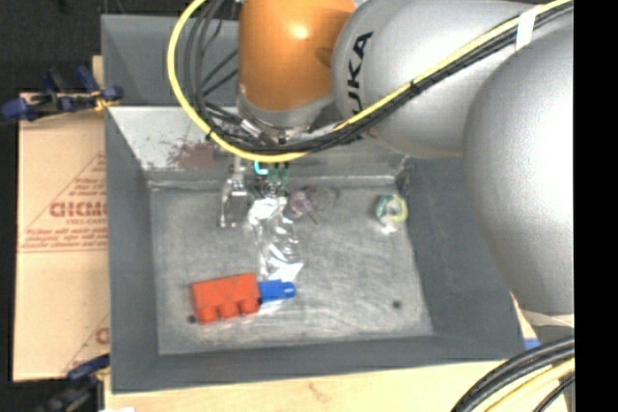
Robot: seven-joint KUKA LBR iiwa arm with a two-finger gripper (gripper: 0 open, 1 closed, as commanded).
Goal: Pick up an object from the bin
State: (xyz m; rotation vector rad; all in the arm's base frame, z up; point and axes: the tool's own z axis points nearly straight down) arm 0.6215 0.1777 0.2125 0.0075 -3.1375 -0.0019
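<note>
The gripper (253, 200) hangs low in the back part of the bin (338, 309), close to its back wall. Its tip is at the upper end of a crumpled shiny wrapper (277, 244), which stretches from there toward the front. I cannot tell whether the gripper is spread or pressed together, because bright metal and bright wrapper run together at that place, so I do not say it holds anything. In my judgement a good grasp goes across the narrow width of the wrapper and closes fully, since such a thing is probably thin and soft. The lift should go straight up, because the lower end touches a small blue piece (277, 290) beside a red block (224, 297) and may drag them. The small round thing (390, 211) lies well apart.
</note>
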